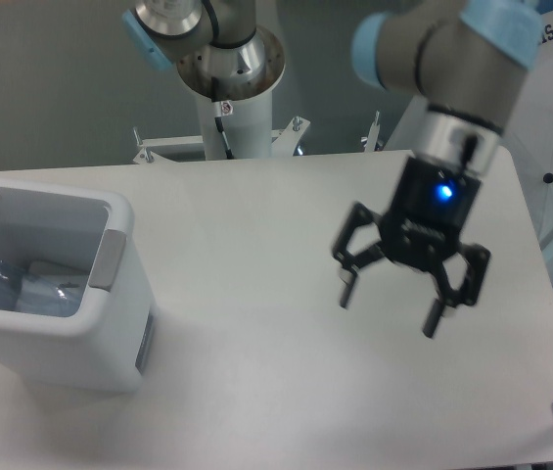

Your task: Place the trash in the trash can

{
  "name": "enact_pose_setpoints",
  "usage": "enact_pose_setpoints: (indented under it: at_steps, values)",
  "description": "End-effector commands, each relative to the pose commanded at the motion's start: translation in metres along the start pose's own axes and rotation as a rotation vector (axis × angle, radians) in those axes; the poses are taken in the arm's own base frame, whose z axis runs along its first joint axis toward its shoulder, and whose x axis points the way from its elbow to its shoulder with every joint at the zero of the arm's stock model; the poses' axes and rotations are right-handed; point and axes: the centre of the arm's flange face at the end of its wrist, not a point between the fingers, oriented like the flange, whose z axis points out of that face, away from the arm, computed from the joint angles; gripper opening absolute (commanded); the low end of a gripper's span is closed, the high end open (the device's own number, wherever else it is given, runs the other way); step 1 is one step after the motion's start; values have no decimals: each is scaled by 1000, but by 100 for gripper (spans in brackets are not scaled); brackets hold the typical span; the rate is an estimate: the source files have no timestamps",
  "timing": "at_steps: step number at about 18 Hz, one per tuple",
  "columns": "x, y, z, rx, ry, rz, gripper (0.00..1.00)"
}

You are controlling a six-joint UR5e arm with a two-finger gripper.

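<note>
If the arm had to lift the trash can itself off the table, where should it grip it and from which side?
Probably from above, closing over one thin upper wall of the trash can, such as the side nearest the grey rim panel. The body looks too broad for the open pincer to span, while the top is open and upright. The trash inside lies low, clear of the rim.

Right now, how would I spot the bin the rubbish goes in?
Look at the white table and follow it to its left edge. There stands the trash can, a boxy white tub with rounded corners. A grey panel on its rim and rubbish lying inside mark it out.
</note>
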Motion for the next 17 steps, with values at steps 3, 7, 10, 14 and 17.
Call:
enact_pose_setpoints:
  at_steps: [3, 7, 10, 14, 17]
  values:
    - [-12, 17, 11, -90, -61, 20, 100]
    - [-23, 34, 19, -240, -165, 79, 100]
    - [-28, 52, 32, -358, -211, 138, 100]
    - [-15, 80, 54, -571, -195, 407, 100]
    - [-7, 77, 63, -600, -193, 437, 100]
